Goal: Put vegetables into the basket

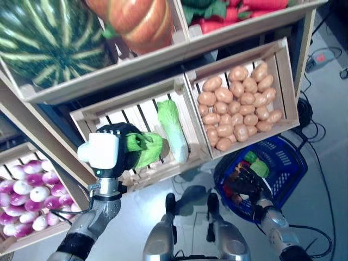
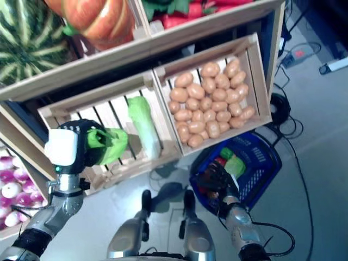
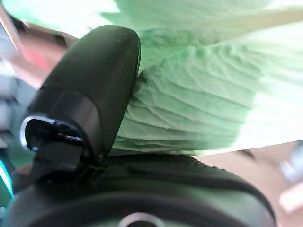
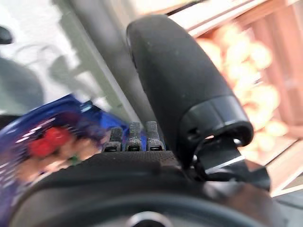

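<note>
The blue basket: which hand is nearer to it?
Right. The right hand is open over the blue basket. The left hand, holding a cabbage, is off beside the slatted crate.

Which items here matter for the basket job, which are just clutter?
In play:
- green cabbage, gripped in left hand
- blue basket, under right hand
- second cabbage in its crate

Not in play:
- potatoes
- watermelon
- pumpkin
- turnips

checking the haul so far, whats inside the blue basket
The basket holds a green vegetable, with something red and brownish pieces beside it. The right hand, open over the basket, covers part of the contents.
</note>
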Robot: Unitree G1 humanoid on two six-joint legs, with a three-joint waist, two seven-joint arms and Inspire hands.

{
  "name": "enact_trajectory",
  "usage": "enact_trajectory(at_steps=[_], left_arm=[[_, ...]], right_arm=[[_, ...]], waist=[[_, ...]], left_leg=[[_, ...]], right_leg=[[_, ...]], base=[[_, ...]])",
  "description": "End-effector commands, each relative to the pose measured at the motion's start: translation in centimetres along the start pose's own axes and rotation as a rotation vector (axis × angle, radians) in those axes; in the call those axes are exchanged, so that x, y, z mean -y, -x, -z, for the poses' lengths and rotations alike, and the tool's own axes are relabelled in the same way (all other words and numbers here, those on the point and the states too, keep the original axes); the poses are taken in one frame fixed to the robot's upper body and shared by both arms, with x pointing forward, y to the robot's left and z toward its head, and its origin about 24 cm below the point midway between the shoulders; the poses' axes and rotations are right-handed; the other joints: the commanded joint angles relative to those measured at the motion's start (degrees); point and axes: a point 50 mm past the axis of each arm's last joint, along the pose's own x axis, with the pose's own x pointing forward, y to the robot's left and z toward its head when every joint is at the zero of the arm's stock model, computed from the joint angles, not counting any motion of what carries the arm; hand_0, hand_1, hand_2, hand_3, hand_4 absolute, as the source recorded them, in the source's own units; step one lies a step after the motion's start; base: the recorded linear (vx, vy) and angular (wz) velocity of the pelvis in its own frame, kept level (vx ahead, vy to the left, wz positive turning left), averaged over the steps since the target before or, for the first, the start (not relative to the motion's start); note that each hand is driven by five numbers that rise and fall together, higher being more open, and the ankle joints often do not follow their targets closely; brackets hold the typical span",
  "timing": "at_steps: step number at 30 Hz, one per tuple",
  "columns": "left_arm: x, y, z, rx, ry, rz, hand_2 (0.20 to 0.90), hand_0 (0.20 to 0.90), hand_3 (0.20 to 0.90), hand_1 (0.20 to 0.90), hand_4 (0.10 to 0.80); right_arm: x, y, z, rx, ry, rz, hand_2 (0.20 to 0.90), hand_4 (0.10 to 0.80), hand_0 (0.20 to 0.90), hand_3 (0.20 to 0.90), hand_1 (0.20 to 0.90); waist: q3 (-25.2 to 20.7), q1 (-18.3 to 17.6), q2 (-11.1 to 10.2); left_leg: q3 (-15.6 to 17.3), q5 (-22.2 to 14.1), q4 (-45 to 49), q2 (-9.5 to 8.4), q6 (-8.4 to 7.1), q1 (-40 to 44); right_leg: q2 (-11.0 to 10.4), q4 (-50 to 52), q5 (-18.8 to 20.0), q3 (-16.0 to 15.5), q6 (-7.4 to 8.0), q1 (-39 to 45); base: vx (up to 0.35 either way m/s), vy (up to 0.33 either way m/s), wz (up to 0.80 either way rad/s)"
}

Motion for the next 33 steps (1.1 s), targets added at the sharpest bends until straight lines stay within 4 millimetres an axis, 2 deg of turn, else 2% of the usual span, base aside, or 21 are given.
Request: enact_trajectory(at_steps=[1,4,6,9,11,14,17,23,33], left_arm=[[-2.0,-2.3,-1.4,0.013,0.284,-0.076,0.300,0.300,0.300,0.300,0.400],[-2.4,-2.7,-2.3,-0.064,0.555,-0.027,0.300,0.300,0.300,0.300,0.400],[-2.1,-2.9,-3.3,-0.127,0.816,0.045,0.300,0.300,0.300,0.300,0.400],[-1.1,-2.7,-3.7,-0.187,1.085,0.127,0.300,0.300,0.300,0.300,0.400],[0.1,-2.8,-4.8,-0.206,1.314,0.206,0.300,0.300,0.300,0.300,0.400],[0.8,-2.9,-5.6,-0.204,1.431,0.262,0.300,0.300,0.300,0.300,0.400],[2.2,-3.3,-7.7,-0.214,1.622,0.373,0.300,0.300,0.300,0.300,0.400],[3.6,-3.1,-9.4,-0.242,1.728,0.511,0.300,0.300,0.300,0.300,0.400],[3.8,-3.1,-10.3,-0.218,1.746,0.566,0.300,0.300,0.300,0.300,0.400]], right_arm=[[0.7,1.9,-0.6,0.092,0.053,-0.032,0.900,0.800,0.900,0.900,0.900],[0.1,2.2,-1.8,0.153,0.043,-0.090,0.900,0.800,0.900,0.900,0.900],[-0.8,2.5,-3.3,0.216,-0.013,-0.180,0.900,0.800,0.900,0.900,0.900],[-2.1,2.6,-4.8,0.290,-0.071,-0.308,0.900,0.800,0.900,0.900,0.900],[-3.5,2.8,-6.1,0.349,-0.104,-0.433,0.900,0.800,0.900,0.900,0.900],[-4.4,2.8,-6.8,0.365,-0.110,-0.510,0.900,0.800,0.900,0.900,0.900],[-6.3,2.8,-8.2,0.379,-0.123,-0.631,0.900,0.800,0.900,0.900,0.900],[-8.3,2.9,-9.3,0.379,-0.131,-0.765,0.900,0.800,0.900,0.900,0.900],[-9.9,3.3,-8.5,0.258,-0.102,-0.881,0.900,0.800,0.900,0.900,0.900]], waist=[[-10.4,0.3,-4.1],[-11.5,0.5,-4.3],[-12.3,0.5,-4.5],[-12.7,0.6,-4.7],[-13.1,0.6,-5.0],[-13.5,0.7,-5.2],[-14.5,0.8,-5.5],[-15.7,0.9,-5.6],[-17.1,0.9,-5.6]], left_leg=[[-1.8,-3.1,0.7,-1.55,-1.57,-1.3],[-1.7,-4.0,0.8,-1.50,-1.29,0.1],[-1.5,-4.5,0.8,-1.43,-0.93,0.9],[-1.4,-4.9,0.8,-1.35,-0.54,1.6],[-1.1,-5.5,1.0,-1.27,-0.27,2.3],[-0.9,-5.8,1.1,-1.26,-0.01,2.9],[-0.5,-6.3,1.0,-1.27,0.34,3.8],[-0.3,-6.7,0.8,-1.25,0.59,4.7],[0.1,-6.8,0.3,-1.13,0.69,5.2]], right_leg=[[-3.6,2.8,-2.5,-1.0,2.09,1.3],[-3.7,2.4,-2.6,-0.9,2.15,2.5],[-3.7,2.4,-2.8,-0.7,2.25,3.1],[-3.7,2.6,-3.1,-0.4,2.26,3.4],[-3.8,2.8,-3.5,-0.1,2.35,4.0],[-3.9,2.8,-3.5,0.1,2.41,4.5],[-4.0,2.5,-3.5,0.4,2.60,5.3],[-4.0,2.1,-3.5,1.0,2.81,6.0],[-4.2,1.5,-3.4,1.4,3.03,6.4]], base=[[0.138,-0.022,0.05],[0.130,-0.022,0.12],[0.097,-0.016,0.01],[0.053,-0.020,-0.04],[0.060,-0.022,-0.04],[0.054,-0.012,-0.08],[0.070,-0.010,-0.05],[0.048,-0.006,-0.01],[0.008,0.001,0.00]])
